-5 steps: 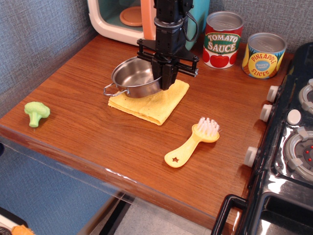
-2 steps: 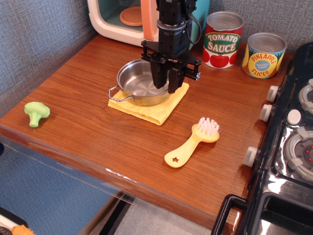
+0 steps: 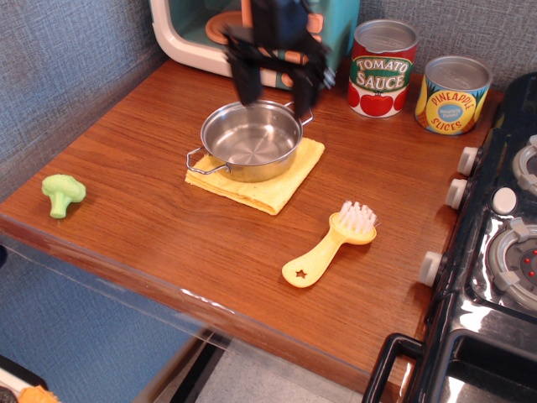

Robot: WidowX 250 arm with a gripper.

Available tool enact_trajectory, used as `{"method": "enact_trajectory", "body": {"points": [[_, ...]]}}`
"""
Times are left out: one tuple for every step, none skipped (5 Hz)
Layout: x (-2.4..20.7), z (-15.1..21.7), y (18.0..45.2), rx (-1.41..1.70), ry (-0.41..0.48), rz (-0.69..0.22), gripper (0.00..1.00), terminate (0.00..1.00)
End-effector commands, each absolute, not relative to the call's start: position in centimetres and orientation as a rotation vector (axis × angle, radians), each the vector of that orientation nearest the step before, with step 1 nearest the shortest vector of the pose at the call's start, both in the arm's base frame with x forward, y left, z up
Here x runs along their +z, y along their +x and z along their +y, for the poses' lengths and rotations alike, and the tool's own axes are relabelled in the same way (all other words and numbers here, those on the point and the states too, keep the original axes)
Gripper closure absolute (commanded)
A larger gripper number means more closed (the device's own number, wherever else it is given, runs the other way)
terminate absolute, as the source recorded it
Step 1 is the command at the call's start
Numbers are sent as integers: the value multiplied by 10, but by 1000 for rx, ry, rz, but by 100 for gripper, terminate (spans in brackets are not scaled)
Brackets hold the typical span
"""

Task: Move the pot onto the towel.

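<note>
Light: bright, even, soft, from overhead | Shadows: faint, short, close under the pot (image 3: pixel 251 142) and brush (image 3: pixel 331 244) | Glare: highlights on pot rim and bowl; pale sheen on the worktop (image 3: pixel 151 168) left of the pot | Blur: gripper (image 3: pixel 273 82) behind the pot motion-smeared | Focus: remainder sharp | Edge distortion: none apparent
</note>
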State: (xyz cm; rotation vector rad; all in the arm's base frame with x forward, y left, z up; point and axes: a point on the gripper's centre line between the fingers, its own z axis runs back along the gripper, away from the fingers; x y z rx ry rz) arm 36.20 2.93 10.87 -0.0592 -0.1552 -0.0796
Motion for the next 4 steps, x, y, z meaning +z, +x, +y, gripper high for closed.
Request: {"method": "enact_trajectory", "body": {"points": [[147, 51, 346, 24, -43, -220, 0, 0], [146, 55, 349, -61, -61, -178, 0, 0], [146, 55, 349, -61, -61, -178, 0, 0], [146, 55, 349, -61, -61, -178, 0, 100]]}}
